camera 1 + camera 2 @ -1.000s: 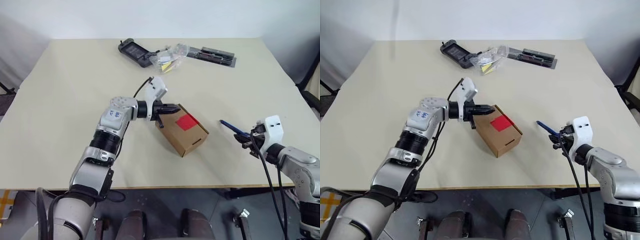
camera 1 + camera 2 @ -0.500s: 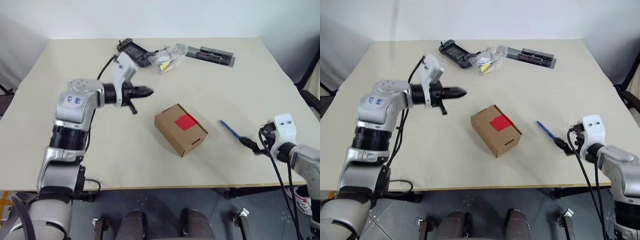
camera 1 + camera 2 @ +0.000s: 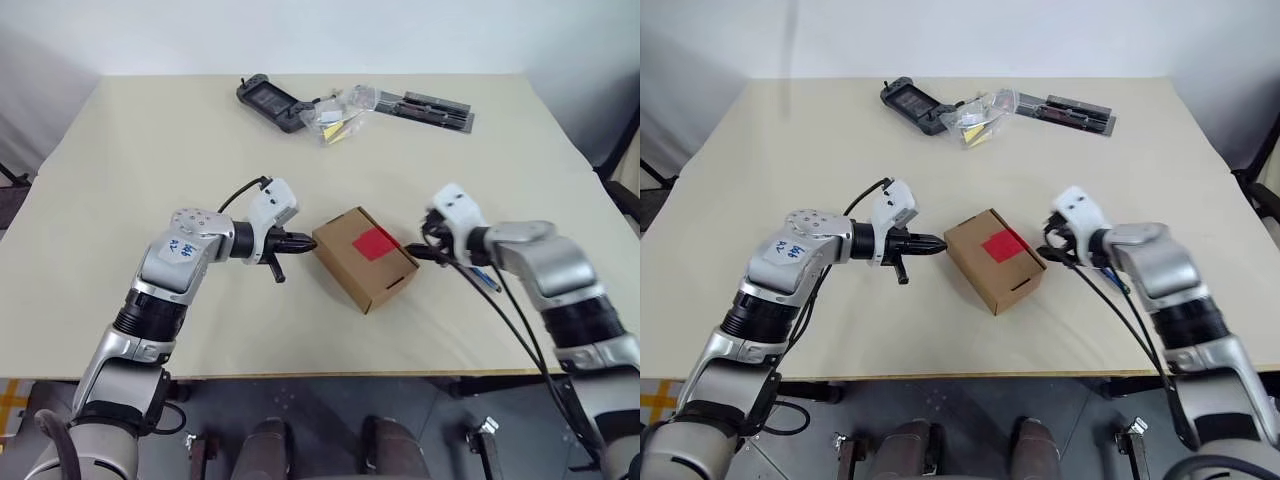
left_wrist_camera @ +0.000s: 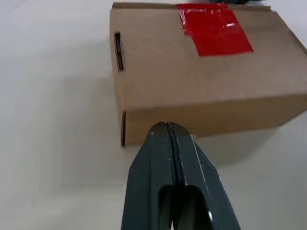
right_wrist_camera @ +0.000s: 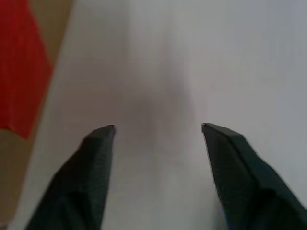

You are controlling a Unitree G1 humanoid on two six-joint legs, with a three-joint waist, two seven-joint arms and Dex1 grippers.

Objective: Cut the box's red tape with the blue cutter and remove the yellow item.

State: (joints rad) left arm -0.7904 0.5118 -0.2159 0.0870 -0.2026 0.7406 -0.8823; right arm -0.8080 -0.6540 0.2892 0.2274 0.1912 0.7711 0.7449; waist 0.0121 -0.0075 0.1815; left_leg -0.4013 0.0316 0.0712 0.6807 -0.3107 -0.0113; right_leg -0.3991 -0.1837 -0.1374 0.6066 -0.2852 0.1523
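While the box [image 3: 363,258] sat mid-table between both arms, the clenched, empty left gripper [image 3: 303,241] pointed at its near-left corner; the right gripper [image 3: 417,251], fingers parted and empty, hovered beside the blue cutter [image 3: 482,277].

1. A plain brown box [image 3: 364,258] bears bright red tape [image 3: 375,242].
2. A blue cutter [image 3: 482,276] lies on the pale cream table [image 3: 150,150].
3. Both grippers' fingers [image 4: 170,177] are black.
4. A black tool strip [image 3: 436,110] lies at the far edge.

No legible text or labels.
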